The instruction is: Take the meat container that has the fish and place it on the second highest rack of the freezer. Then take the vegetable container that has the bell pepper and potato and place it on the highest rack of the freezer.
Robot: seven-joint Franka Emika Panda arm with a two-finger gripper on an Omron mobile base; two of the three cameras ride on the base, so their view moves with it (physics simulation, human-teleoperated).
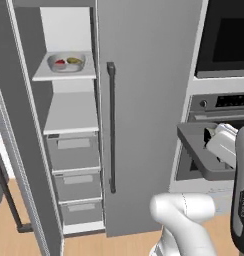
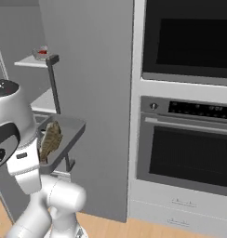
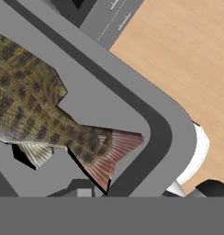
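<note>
Behind the arm stood the tall dark-grey freezer [image 1: 144, 100], its left compartment open beside a black wall oven [image 2: 187, 39] and above a pale wooden floor [image 3: 187, 59]. Taking that freezer as the landmark: on the highest pale shelf [image 1: 64, 75] of its open side sat the shallow whitish vegetable container [image 1: 67, 62] with the red bell pepper [image 1: 59, 62] and yellowish potato [image 1: 74, 60] inside. The next shelf down [image 1: 71, 112], the second highest rack, lay bare. The grey rectangular meat tray [image 2: 64, 139] with the brownish-olive fish [image 2: 50, 139] hung in the air in front of the freezer's closed right door, beside its long dark bar handle [image 1: 111, 127] and to the right of the open compartment. The gripper [image 3: 88, 190] was narrowed onto the tray's rim, holding it, with the fish's tail lying close to the fingertips. The tray looked tilted in the right base view, its long axis pointing roughly toward the cabinets. By my reading, the bare shelf lay leftward and deeper into the freezer from the held tray, at about the same height or slightly higher, so the carry called for a leftward swing and then a push inward.
</note>
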